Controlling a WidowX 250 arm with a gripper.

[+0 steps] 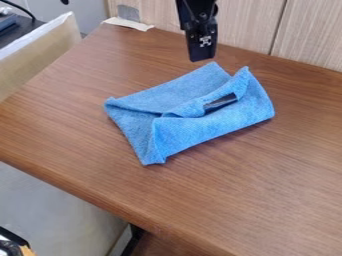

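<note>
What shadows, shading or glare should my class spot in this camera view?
Camera view: soft, narrow shadow along the near edge of the blue cloth; darker shading in its folds; no harsh glare on the wooden tabletop; deep shade beneath its front edge.

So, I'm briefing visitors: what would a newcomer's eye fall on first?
Probably the bright blue cloth, loosely folded near the middle of the brown table, with a dark patch showing between its folds. Next, likely the black claw, hanging near the cloth's far edge.
</note>
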